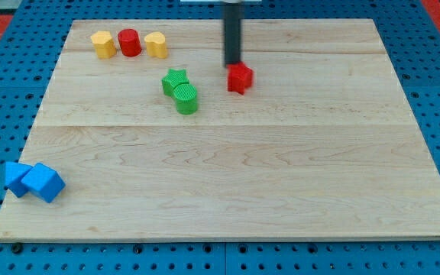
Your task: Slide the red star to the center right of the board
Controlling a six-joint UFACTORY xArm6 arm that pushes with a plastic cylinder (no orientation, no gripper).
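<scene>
The red star [240, 78] lies on the wooden board [281, 176], a little above the middle and toward the view's top. My tip [233, 63] is the lower end of a dark upright rod; it stands right at the star's upper-left edge and seems to touch it.
A green star [175, 80] and a green cylinder [186, 98] touch each other left of the red star. A yellow block [103, 44], a red cylinder [129, 42] and a second yellow block [156, 45] line up at top left. Two blue blocks [34, 181] sit at bottom left.
</scene>
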